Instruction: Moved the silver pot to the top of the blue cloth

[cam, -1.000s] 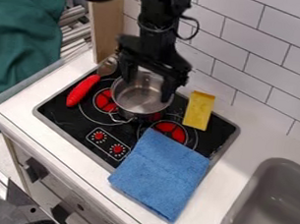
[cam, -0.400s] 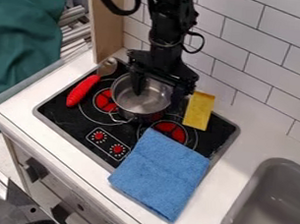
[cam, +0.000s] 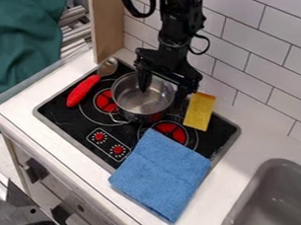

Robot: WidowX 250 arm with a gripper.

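Fingers (cam: 143, 81) spread, well parted: one down inside the silver pot (cam: 137, 102), its mate outside, on the side toward the yellow pad (cam: 199, 111). Pot rim runs between them; no pinch that I can make out.

Camera view, change noted: arm has slid toward the yellow pad. Both fingers hung higher and further toward the red-handled spoon (cam: 82, 91) at first; now they sit astride the rim. Pot hasn't budged. It is upright on the stove (cam: 66, 122), just behind the blue cloth (cam: 161, 175), which lies partly on the stove, partly on the white surface (cam: 246, 142).

My reading: lining-up stage, transfer still to come. Next I'd lower a touch, close on the wall, lift, and carry toward me. Risk: a shallow bite could tip the pot.
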